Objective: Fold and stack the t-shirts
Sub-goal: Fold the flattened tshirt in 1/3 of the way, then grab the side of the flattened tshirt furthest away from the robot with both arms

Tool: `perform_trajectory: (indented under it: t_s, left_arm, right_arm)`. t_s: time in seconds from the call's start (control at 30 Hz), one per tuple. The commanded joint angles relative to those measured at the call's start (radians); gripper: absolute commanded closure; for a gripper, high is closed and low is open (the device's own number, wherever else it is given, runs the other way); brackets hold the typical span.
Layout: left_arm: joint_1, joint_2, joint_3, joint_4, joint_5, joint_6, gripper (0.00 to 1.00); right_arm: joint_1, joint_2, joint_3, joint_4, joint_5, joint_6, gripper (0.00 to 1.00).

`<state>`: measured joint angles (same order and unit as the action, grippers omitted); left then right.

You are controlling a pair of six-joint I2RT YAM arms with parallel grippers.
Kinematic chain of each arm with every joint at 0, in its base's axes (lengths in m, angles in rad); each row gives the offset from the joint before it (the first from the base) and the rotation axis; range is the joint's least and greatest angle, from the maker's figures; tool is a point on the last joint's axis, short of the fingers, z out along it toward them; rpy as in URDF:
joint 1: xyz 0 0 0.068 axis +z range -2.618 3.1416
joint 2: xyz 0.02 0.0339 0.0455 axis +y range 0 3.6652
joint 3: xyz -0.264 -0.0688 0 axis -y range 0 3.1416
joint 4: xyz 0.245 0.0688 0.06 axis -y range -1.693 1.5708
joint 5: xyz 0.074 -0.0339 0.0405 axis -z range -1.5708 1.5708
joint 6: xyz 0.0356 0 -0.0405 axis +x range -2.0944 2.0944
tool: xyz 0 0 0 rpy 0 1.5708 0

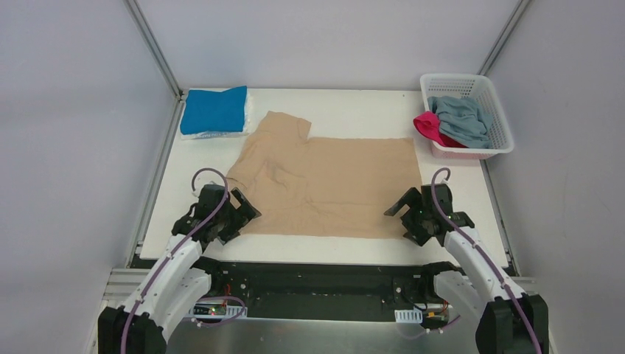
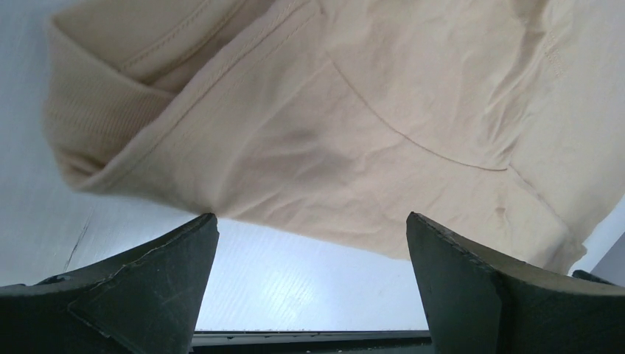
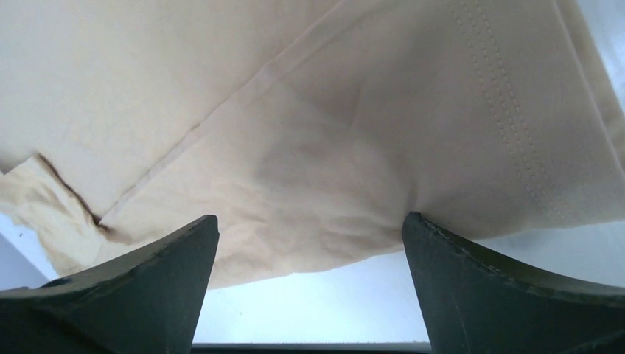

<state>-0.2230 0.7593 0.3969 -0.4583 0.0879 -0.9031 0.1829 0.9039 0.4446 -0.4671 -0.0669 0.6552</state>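
Bare surface (image 1: 317, 249) along near edge; tan shirt (image 1: 332, 184) fills centre; basket (image 1: 504, 133) and blue shirt (image 1: 214, 109) occupy far corners.

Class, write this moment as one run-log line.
left claw: open, at tan shirt near edge | right claw: open, same edge | blue shirt: folded, far left

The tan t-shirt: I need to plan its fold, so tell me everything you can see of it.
The tan t-shirt is soft, lightly wrinkled beige cloth lying flat on the white table as a rough rectangle, with one sleeve jutting out at its far left. The wrist views show stitched seams, a ribbed edge at its left end and a double-stitched hem at its right. The left gripper and right gripper, both open, sit at its near corners; neither holds it.
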Motion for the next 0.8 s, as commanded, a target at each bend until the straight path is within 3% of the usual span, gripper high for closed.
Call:
perform_trajectory:
  t_s: [0.0, 0.2, 0.43, 0.6, 0.77]
  left_arm:
    - [-0.006, -0.111, -0.022, -0.165, -0.040, -0.072, 0.01]
    - [-0.006, -0.167, 0.022, -0.297, -0.046, -0.075, 0.01]
    - [-0.013, -0.170, 0.176, -0.268, 0.016, 0.025, 0.01]
    - [-0.023, 0.046, 0.217, 0.007, 0.127, 0.083, 0.01]
    - [-0.030, 0.308, 0.244, 0.183, 0.082, 0.099, 0.01]
  right_arm:
    - [0.011, -0.090, -0.021, -0.099, -0.087, 0.043, 0.01]
    - [0.012, -0.144, 0.052, -0.165, -0.048, -0.009, 0.00]
    - [0.011, -0.139, 0.132, -0.117, -0.077, -0.071, 0.01]
    - [0.011, -0.115, 0.124, 0.024, -0.134, -0.080, 0.01]
    - [0.013, -0.057, 0.134, 0.097, -0.138, -0.090, 0.00]
